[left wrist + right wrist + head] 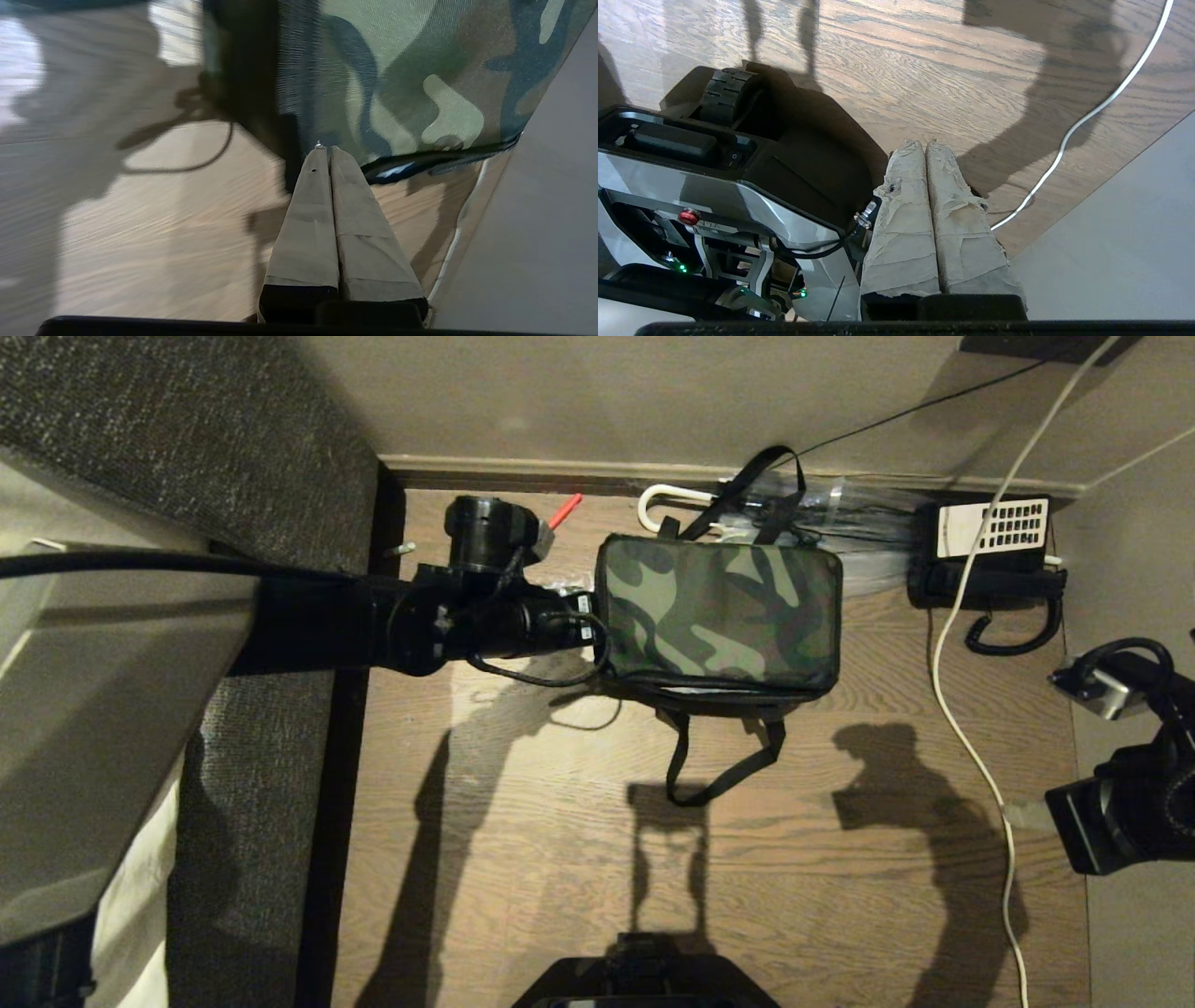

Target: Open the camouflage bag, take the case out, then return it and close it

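Note:
The camouflage bag lies flat on the wood floor near the far wall, with one black loop handle trailing toward me. Its front seam gapes slightly, showing a pale sliver inside. The case itself is hidden. My left arm reaches in to the bag's left end. There the left gripper is pressed shut at the bag's lower corner, with a small metal zipper pull glinting between its tips. My right gripper hangs shut and empty far to the right, over the floor beside the robot's base.
A white cable runs down the floor right of the bag. A black and white device and clear plastic sit by the wall behind it. A dark fabric furniture side borders the left. My base is at the near edge.

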Motion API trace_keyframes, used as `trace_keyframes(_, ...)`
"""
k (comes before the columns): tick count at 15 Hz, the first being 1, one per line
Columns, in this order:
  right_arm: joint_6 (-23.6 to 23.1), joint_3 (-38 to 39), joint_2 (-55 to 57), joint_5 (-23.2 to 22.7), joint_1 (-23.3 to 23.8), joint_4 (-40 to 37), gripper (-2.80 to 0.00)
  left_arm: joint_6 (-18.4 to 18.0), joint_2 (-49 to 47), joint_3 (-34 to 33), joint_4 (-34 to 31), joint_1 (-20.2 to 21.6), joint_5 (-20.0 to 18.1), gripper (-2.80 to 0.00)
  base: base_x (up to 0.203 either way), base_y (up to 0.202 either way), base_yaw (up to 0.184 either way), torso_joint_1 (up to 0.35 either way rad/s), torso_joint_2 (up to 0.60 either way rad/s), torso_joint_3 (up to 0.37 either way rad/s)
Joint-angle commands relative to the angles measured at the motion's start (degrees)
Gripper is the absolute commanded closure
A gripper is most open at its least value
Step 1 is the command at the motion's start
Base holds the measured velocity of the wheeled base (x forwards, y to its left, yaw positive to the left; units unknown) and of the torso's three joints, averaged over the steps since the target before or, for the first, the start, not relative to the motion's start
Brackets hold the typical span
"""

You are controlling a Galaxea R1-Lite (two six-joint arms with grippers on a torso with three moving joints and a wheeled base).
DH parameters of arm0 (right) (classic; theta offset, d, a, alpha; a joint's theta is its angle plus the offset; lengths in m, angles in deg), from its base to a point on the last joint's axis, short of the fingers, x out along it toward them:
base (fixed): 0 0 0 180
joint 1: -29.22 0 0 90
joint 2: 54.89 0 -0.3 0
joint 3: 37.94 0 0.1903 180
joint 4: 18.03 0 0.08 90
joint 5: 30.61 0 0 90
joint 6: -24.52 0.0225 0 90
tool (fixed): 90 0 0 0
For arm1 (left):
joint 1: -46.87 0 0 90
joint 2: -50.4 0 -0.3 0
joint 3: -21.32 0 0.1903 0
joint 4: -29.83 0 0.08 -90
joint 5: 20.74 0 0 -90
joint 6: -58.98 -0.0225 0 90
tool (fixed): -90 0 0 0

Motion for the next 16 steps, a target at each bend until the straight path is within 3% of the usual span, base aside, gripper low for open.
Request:
trace_keyframes(1, -0.14, 0.26, -0.42, -0.02, 0.08, -0.12, 0.00, 0.58, -5.31, 3.97, 0.09, -1.00, 0.08, 0.00, 0.000, 0.000, 0.000, 0.000, 0.00, 0.000)
trace_keyframes(4, -0.14, 0.45, -0.34, -0.02, 0.10, -0.09, 0.00, 1.95, -8.29, 9.66, 0.47, -1.68, 0.32, 0.00, 0.000, 0.000, 0.000, 0.000, 0.00, 0.000)
trace_keyframes(7, -0.16, 0.52, -0.25, -0.02, 0.10, -0.09, 0.00, 2.57, -10.61, 10.08, 2.96, -2.49, 2.22, 0.00, 0.000, 0.000, 0.000, 0.000, 0.00, 0.000)
trace_keyframes(16, -0.09, 0.73, -0.20, -0.76, 0.10, 0.59, 0.00, 1.68, -16.35, 10.52, 6.41, -2.58, 2.32, 0.00, 0.000, 0.000, 0.000, 0.000, 0.00, 0.000)
